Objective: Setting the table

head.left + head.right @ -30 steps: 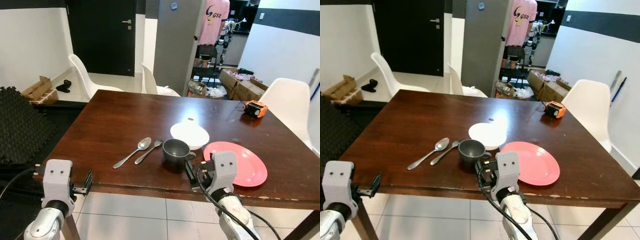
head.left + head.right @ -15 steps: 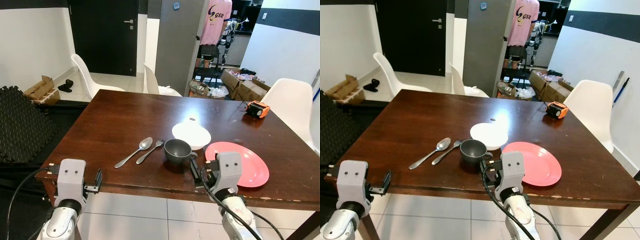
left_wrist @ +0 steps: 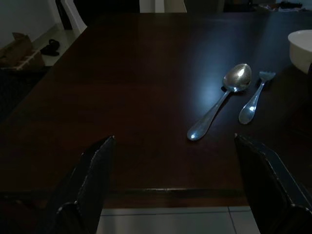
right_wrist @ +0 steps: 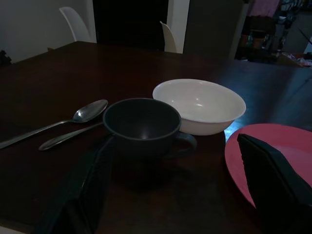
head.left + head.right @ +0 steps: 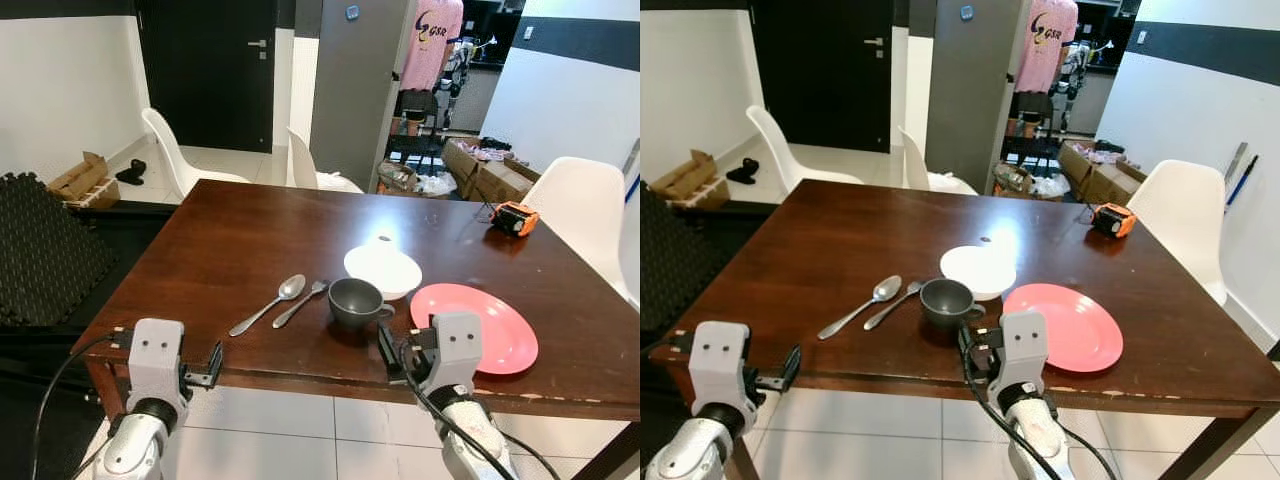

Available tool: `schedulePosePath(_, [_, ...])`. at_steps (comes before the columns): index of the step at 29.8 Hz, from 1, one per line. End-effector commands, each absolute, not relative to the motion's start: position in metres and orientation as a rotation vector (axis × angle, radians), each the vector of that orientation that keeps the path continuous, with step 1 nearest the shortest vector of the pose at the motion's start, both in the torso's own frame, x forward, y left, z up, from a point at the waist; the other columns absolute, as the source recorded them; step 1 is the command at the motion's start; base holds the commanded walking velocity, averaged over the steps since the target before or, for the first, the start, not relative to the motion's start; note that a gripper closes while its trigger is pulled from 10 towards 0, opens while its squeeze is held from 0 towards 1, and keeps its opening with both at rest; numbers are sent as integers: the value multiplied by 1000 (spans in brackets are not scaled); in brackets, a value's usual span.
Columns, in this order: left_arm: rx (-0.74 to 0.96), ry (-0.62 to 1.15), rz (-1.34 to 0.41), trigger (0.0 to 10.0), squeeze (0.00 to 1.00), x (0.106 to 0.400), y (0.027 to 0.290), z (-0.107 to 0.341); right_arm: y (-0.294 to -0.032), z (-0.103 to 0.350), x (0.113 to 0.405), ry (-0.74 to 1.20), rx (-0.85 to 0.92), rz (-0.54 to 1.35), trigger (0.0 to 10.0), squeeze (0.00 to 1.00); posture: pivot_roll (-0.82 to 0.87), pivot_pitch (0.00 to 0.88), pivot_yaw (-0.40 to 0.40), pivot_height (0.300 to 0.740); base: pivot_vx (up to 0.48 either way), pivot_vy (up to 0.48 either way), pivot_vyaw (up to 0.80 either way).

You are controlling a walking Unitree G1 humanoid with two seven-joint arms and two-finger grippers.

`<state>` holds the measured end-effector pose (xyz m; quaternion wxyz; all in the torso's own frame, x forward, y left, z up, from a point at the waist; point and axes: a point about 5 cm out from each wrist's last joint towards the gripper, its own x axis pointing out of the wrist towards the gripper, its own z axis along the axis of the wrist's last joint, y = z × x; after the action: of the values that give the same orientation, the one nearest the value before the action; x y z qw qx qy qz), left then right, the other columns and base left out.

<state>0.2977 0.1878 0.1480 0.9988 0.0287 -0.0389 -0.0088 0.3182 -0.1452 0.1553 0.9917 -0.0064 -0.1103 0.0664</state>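
On the dark brown wooden table, a dark grey ceramic mug stands near the middle of the near edge, touching or just beside a white ceramic bowl behind it. A round pink plate lies toward the near right corner, and a silver metal spoon and a silver metal fork lie side by side left of the mug. The right gripper hovers at the near edge facing the mug, jaws spread wide and empty. The left gripper sits at the near edge toward the left corner, facing the spoon, jaws likewise wide apart, holding nothing. An orange tape measure rests near the far right corner.
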Motion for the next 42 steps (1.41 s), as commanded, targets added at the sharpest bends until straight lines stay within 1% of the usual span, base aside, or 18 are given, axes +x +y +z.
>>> schedulePosePath(1, [47,-86,-17,10000,0,298,185,148,-150,154,317,-219,-9,122,10000,0,21,35,9,740,480,0,0])
schedulePosePath(7, [42,-88,-20,10000,0,299,185,149,-151,153,316,-216,-10,121,10000,0,20,38,9,740,480,0,0])
schedulePosePath(24, [41,-84,-30,10000,0,299,182,147,-152,151,316,-209,-13,114,10000,0,20,42,13,740,379,0,0])
schedulePosePath(32, [52,-86,-98,10000,0,295,181,149,-152,151,315,-209,-16,114,10000,0,18,44,16,740,34,0,0])
schedulePosePath(33, [123,-67,-149,10000,0,291,185,149,-152,151,314,-209,-20,122,10000,0,16,47,17,740,0,0,0])
schedulePosePath(34, [123,-67,-149,10000,0,291,185,149,-152,151,314,-209,-20,122,10000,0,16,47,17,740,0,0,0])
schedulePosePath(36, [242,-20,-218,10000,0,286,187,148,-152,151,313,-208,-23,132,10000,0,20,50,17,740,0,0,0])
schedulePosePath(37, [242,-20,-218,10000,0,286,187,148,-152,151,313,-208,-23,132,10000,0,20,50,17,740,0,0,0])
schedulePosePath(39, [302,17,-302,10000,0,280,188,153,-150,150,312,-201,-23,155,10000,0,21,53,17,740,0,0,0])
schedulePosePath(42, [364,2,-397,10000,0,271,190,169,-146,149,308,-193,-16,189,10000,0,31,58,15,740,0,0,0])
